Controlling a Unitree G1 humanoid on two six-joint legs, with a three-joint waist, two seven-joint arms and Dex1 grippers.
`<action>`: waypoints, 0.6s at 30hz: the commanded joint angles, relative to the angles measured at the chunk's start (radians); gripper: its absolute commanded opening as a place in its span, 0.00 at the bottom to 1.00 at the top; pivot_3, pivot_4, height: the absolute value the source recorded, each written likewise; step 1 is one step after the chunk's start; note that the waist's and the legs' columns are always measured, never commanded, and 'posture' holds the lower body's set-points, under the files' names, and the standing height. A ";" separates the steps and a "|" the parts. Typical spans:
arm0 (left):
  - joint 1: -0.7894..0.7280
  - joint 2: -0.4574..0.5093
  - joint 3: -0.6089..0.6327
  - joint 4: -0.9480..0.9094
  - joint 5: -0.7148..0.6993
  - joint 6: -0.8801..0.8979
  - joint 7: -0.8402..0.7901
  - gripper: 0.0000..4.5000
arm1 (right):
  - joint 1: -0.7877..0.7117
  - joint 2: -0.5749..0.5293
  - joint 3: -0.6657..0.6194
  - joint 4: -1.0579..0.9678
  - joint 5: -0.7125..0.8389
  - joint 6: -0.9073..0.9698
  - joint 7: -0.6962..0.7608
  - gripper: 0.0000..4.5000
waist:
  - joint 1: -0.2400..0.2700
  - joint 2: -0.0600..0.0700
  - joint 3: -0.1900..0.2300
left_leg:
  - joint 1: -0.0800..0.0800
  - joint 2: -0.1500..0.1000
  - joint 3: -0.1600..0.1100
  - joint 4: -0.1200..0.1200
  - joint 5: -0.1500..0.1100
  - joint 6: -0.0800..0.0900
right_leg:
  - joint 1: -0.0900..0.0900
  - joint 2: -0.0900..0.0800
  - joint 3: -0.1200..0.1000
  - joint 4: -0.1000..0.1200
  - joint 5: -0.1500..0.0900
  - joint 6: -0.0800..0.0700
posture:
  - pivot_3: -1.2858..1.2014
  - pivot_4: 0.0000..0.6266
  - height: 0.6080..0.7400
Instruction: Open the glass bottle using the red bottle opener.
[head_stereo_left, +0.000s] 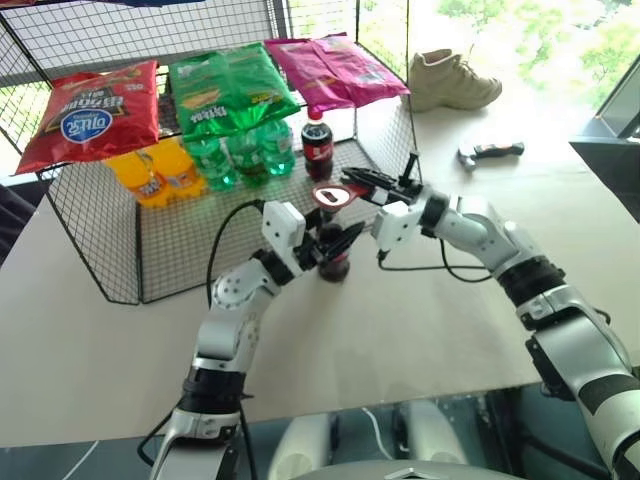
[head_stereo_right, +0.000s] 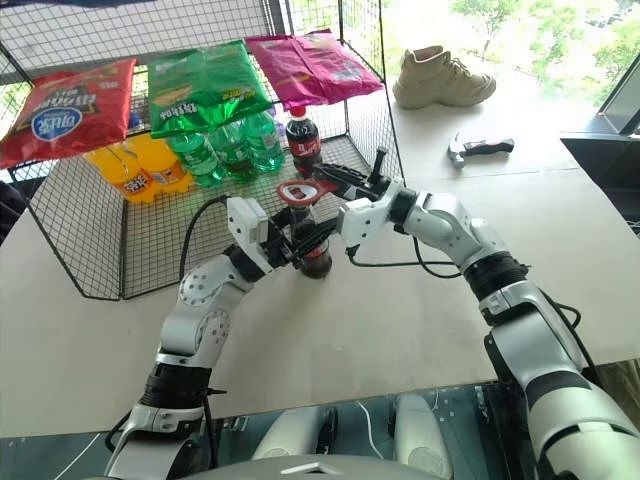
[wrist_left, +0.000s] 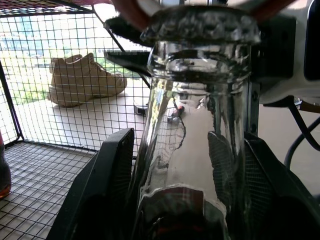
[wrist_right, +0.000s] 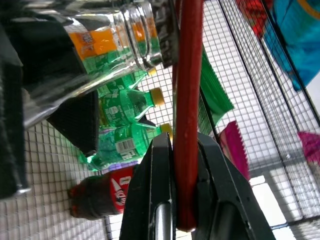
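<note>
Tabletop (head_stereo_left: 420, 330) fronts a wire rack (head_stereo_left: 120, 250) at upper left. At frame centre, my left gripper (head_stereo_left: 335, 243) clamps the bottle (head_stereo_left: 333, 262) upright. My right gripper (head_stereo_left: 372, 184) pinches the opener (head_stereo_left: 331, 195), ring seated on the cap (wrist_left: 200, 25). Cap still on; levering remains.

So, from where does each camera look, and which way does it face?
Left and right eye views: on the head, looking down at the table; both arms show.
Left wrist view: along the left end effector, facing the glass bottle.
Right wrist view: along the right end effector, clamping the red opener.
Both wrist views share the bottle.
</note>
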 joint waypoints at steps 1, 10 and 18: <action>0.009 -0.003 -0.024 -0.011 0.001 0.014 -0.001 0.50 | 0.053 0.015 0.016 -0.045 0.051 0.029 0.077 0.00 | 0.000 0.000 0.000 | 0.000 0.000 0.000 0.000 -0.001 0.001 | 0.000 0.000 0.000 0.000 0.000 0.000 | 0.52 0.24 1.00; 0.010 -0.001 -0.025 -0.015 0.000 0.018 -0.001 0.50 | 0.124 0.034 0.025 -0.077 0.053 0.063 0.100 0.00 | 0.000 0.000 0.000 | 0.001 0.000 0.000 0.000 -0.001 0.002 | 0.000 0.000 0.000 0.000 0.000 0.000 | 0.52 0.24 1.00; 0.012 0.001 -0.026 -0.022 -0.001 0.025 -0.001 0.50 | 0.154 0.077 0.049 -0.076 0.023 0.089 0.075 0.00 | 0.000 0.001 0.000 | 0.001 0.000 0.000 -0.001 -0.001 0.002 | 0.000 0.000 0.000 0.000 0.000 0.000 | 0.52 0.24 1.00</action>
